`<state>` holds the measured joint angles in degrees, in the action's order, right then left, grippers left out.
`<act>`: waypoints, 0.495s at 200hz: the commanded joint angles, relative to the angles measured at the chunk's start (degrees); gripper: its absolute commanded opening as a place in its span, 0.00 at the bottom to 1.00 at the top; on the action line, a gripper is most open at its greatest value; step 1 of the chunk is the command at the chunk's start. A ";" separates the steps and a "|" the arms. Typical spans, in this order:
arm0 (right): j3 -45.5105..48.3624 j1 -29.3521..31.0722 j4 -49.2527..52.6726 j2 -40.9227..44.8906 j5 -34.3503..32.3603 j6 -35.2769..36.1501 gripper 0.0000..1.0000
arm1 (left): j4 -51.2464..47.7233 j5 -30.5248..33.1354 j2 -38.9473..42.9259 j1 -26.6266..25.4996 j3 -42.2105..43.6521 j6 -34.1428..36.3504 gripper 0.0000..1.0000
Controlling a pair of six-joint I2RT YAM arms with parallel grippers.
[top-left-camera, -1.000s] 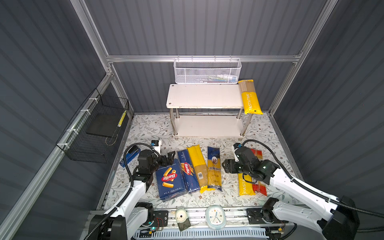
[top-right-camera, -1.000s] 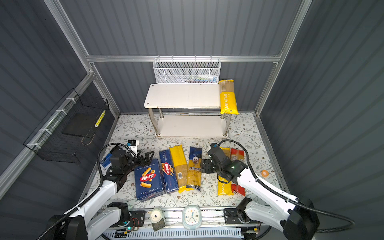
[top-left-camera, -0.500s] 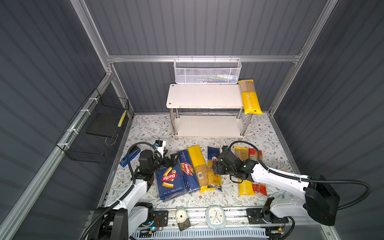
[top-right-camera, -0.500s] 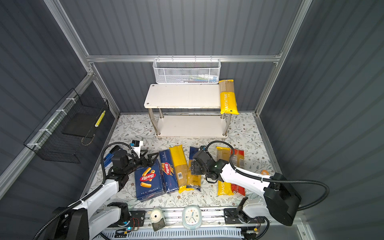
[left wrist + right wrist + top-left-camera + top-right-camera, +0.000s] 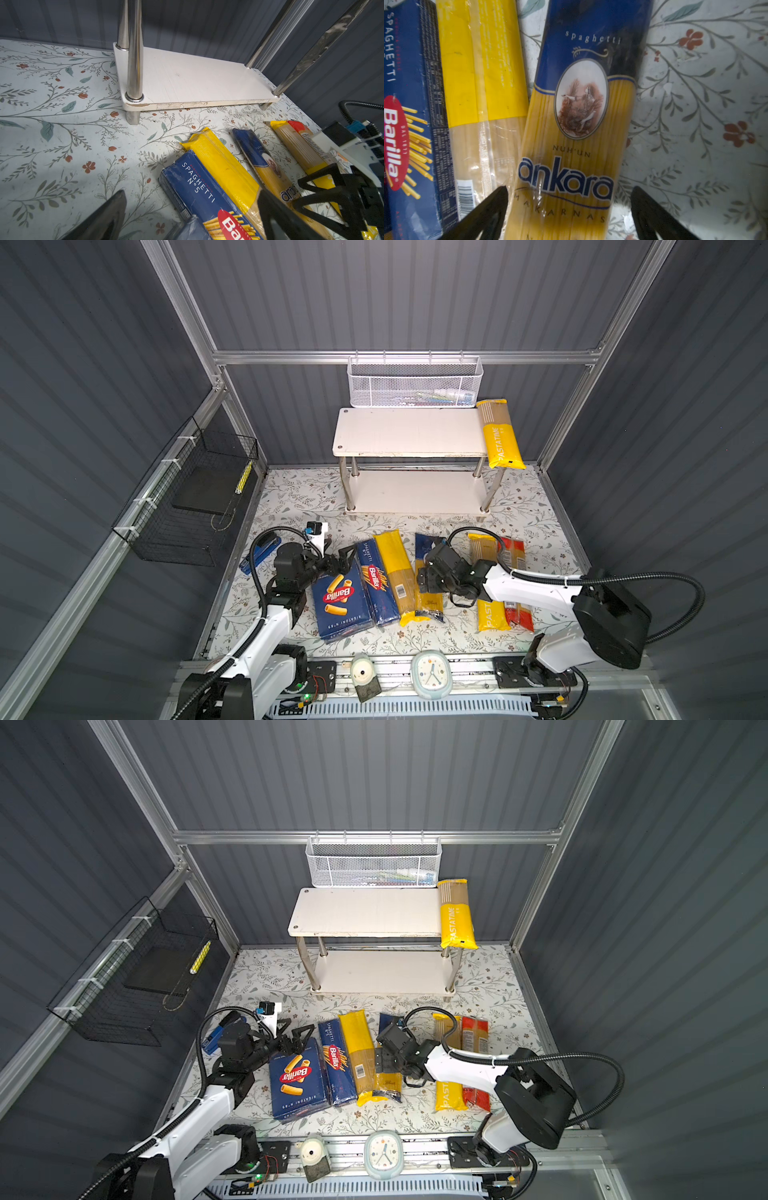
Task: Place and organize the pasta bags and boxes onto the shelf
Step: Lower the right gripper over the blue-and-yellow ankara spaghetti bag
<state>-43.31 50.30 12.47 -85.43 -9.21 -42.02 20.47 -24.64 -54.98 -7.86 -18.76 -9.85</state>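
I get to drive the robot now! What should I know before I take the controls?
Left pincer: open, holding nothing, above the shelf-side end of the rigatoni box.
Right pincer: open, straddling the ankara bag, not gripping it.
Done: one PASTATIME bag lies on the right end of the shelf top board, overhanging the front.
To do: still on the table are the rigatoni box, spaghetti box, plain yellow bag, ankara bag, second PASTATIME bag and red bag.
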 commanded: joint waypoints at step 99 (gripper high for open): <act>-1.68 0.50 -3.07 -5.36 1.14 -1.32 0.94 | -2.54 3.25 3.23 -0.32 0.83 1.68 1.00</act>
<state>-43.57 50.35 9.41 -89.80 -8.32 -42.46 18.85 -22.35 -52.16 -7.86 -18.09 -9.19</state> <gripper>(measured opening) 0.943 0.994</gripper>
